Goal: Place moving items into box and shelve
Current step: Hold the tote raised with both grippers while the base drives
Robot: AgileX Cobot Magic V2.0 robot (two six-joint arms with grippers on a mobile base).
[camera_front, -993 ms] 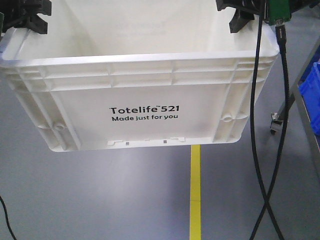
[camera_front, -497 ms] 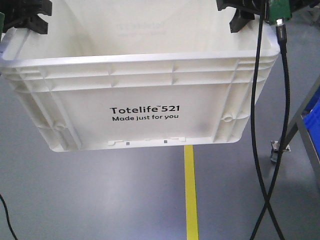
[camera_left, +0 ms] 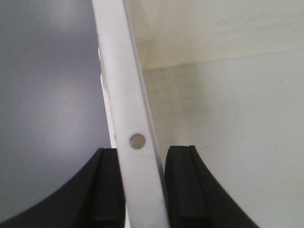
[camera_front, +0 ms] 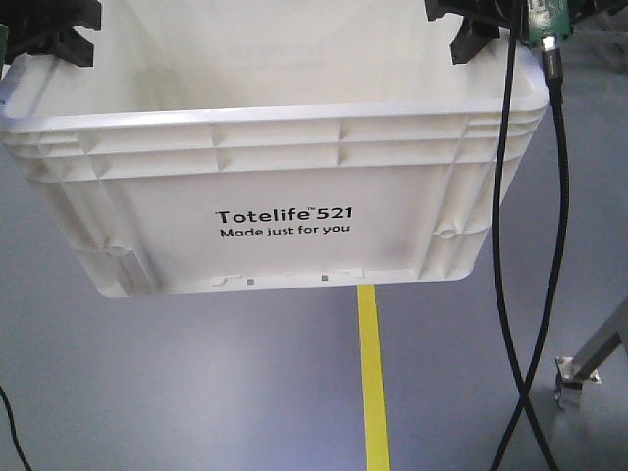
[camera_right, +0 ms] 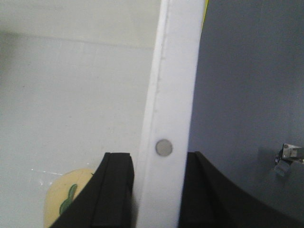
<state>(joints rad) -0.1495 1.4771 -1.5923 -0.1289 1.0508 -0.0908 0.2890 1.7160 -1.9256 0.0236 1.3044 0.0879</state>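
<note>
Carrying the box (camera_front: 285, 226) calls for a hold on two sides, and that hold is in place. The left claw (camera_left: 145, 190) is closed across the rim (camera_left: 128, 95) of the left end wall, one finger inside and one outside. The right claw (camera_right: 159, 190) pinches the rim of the right end wall in the same way. The box hangs clear of the grey floor (camera_front: 196, 392), above a yellow line (camera_front: 371, 383), with nothing supporting it from below. Treat the box as stiff moulded plastic: the ribbed rim should take the clamp load without buckling, but its smooth surface is probably slippery, so the grip depends on firm, equal pressure at both ends. The load appears light. One yellow item (camera_right: 64, 202) lies on the box bottom near the right wall; the pink item is not visible in any view. Both are judged soft and loose, so tilting may let them roll. Keep the box level and move both claws together. A black cable (camera_front: 505, 245) hangs beside the right end; keep it from snagging during shelving.
</note>
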